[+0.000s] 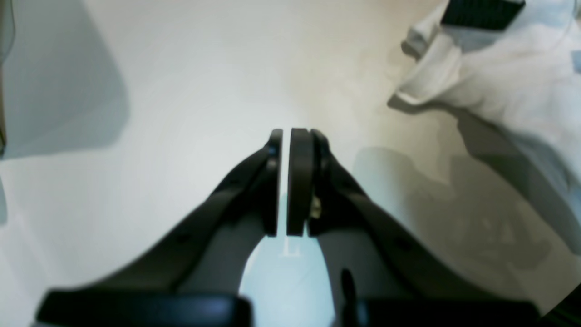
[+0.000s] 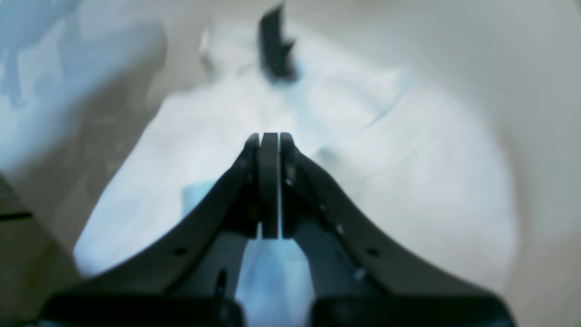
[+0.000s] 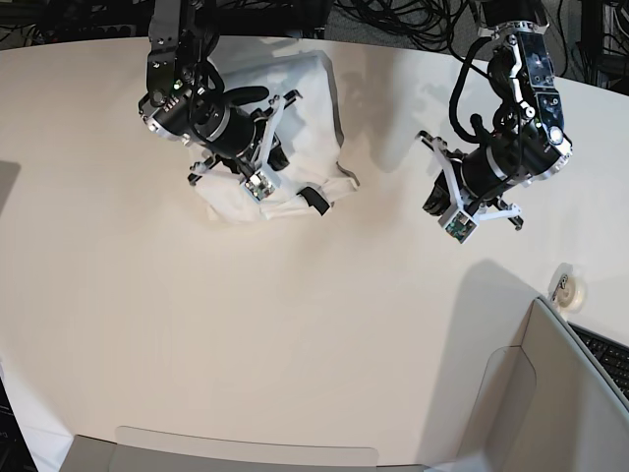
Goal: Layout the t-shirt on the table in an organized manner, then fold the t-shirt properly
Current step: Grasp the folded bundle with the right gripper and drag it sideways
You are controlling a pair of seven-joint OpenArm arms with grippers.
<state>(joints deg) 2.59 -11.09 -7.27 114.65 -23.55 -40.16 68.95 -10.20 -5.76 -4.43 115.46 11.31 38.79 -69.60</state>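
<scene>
The white t-shirt (image 3: 305,103) lies crumpled in a heap at the far left-centre of the table (image 3: 295,324), its small black tag (image 3: 314,199) at the near edge of the heap. My right gripper (image 3: 278,157) moves high over the heap. In the right wrist view this gripper (image 2: 269,138) is shut and empty, with the t-shirt (image 2: 399,172) and tag (image 2: 274,45) beneath it. My left gripper (image 3: 435,202) hangs over bare table to the right of the shirt. Its jaws (image 1: 286,136) are shut with nothing between them; the t-shirt (image 1: 513,77) lies at the upper right.
A grey panel (image 3: 545,393) rises at the near right corner, with a keyboard (image 3: 604,354) beside it and a small tape roll (image 3: 570,291) just behind. Cables (image 3: 413,20) lie beyond the table's far edge.
</scene>
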